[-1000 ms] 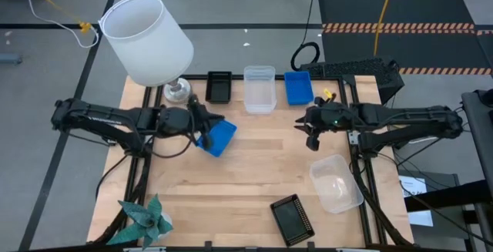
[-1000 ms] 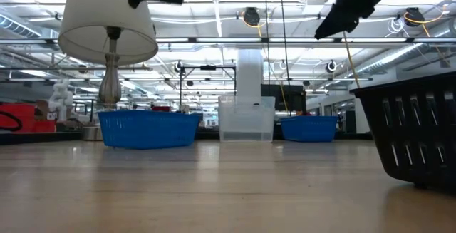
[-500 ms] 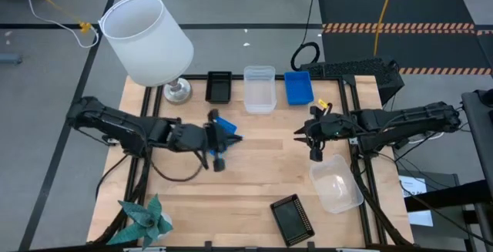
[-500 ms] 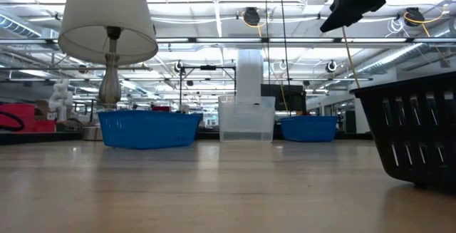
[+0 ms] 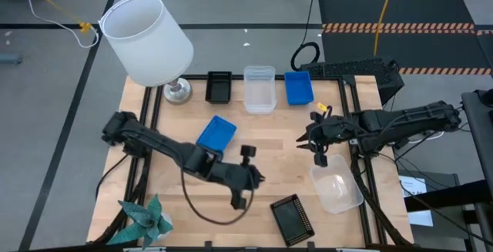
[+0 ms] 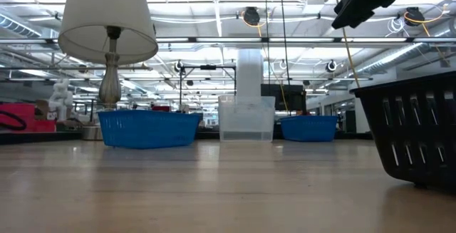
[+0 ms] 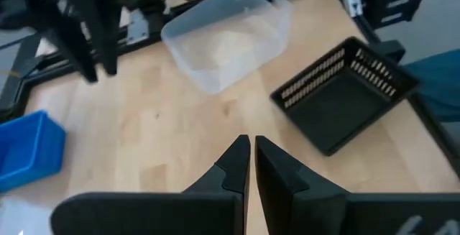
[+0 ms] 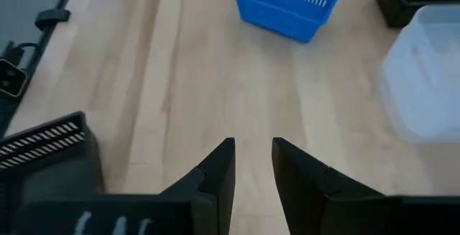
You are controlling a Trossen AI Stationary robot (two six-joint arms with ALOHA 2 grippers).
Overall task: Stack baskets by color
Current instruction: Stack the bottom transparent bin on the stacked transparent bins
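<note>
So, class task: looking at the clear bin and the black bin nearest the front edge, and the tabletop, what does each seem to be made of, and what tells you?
Clear bin: probably translucent plastic with a frosted look; the wood shows faintly through it.
Black bin: likely moulded plastic, matte, with slotted walls.
Tabletop: looks like pale wood, with visible plank seams and grain.

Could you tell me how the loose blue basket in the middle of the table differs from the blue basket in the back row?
The loose blue basket lies turned at an angle on open wood, while the back-row blue basket sits squarely aligned with the table edge. The loose one stands alone; the back-row one is lined up beside the clear stack and a black basket. Both are bright blue, rectangular, upright and empty, and no gripper holds either.
</note>
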